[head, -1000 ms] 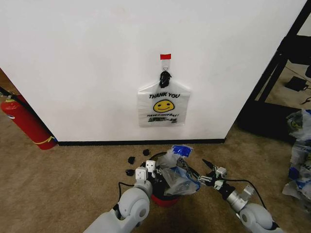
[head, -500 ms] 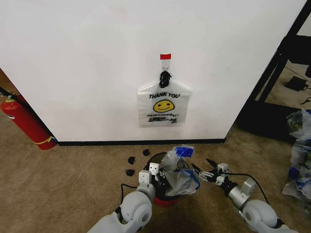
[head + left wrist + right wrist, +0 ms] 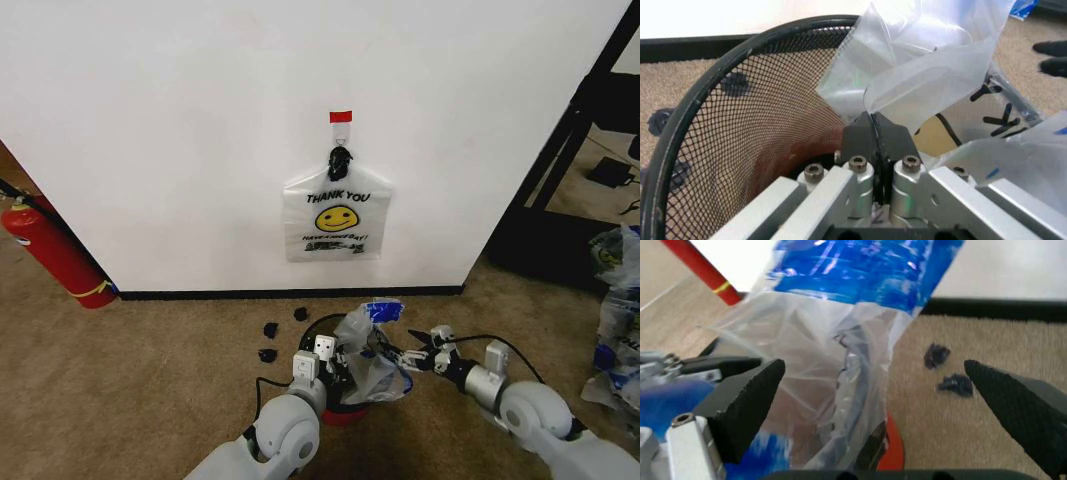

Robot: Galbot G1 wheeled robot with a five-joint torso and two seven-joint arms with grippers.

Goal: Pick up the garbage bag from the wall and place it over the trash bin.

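The left hand (image 3: 873,131) was seen clenched on a fold of the garbage bag (image 3: 368,355), which was bunched in and above the mouth of the trash bin (image 3: 727,107). The right hand (image 3: 412,356) was held released, just beside the bag. Since a second before, the right hand had been brought closer to the bag.

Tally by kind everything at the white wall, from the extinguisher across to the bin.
Plastic bags: 2, the hanging bag and the garbage bag
Trash bin: 1
Fire extinguisher: 1
Black scraps on the carpet: 3
Total: 7
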